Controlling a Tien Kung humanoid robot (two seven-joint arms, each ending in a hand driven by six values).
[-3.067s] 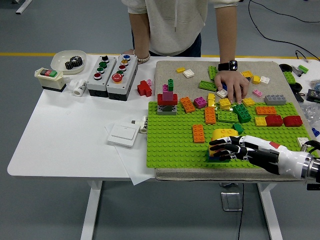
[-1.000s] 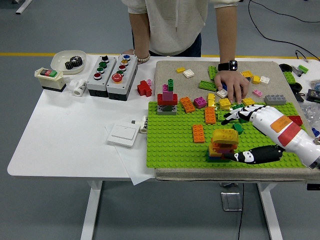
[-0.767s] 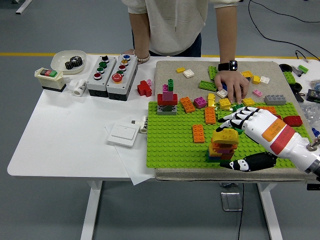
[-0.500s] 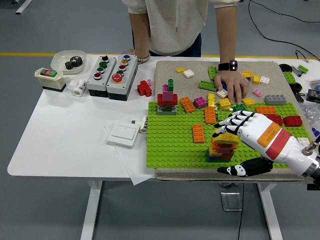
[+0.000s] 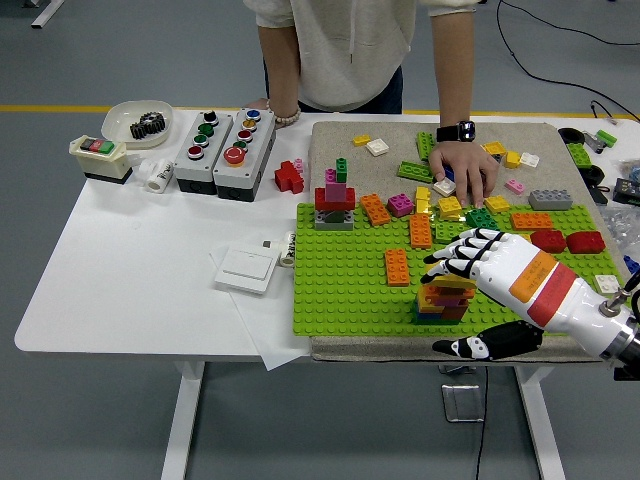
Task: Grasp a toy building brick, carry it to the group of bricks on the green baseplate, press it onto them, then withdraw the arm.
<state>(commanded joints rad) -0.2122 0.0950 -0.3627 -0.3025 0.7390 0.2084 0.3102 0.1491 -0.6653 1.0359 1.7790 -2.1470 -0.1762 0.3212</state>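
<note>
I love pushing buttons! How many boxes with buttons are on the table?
2. The left button box and the right button box stand side by side at the table's far left part, between a small white cylinder and a red brick.

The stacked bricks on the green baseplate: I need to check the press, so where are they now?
In the head view, the brick stack stands near the green baseplate's front edge, right of centre, under the right hand, with an orange brick to its left.

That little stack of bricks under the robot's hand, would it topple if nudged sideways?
Probably not easily: the brick stack sits on the studded green baseplate, which likely grips it. Still, it is several layers tall and narrow, so a hard push might snap the upper bricks off. The right hand rests on top.
</note>
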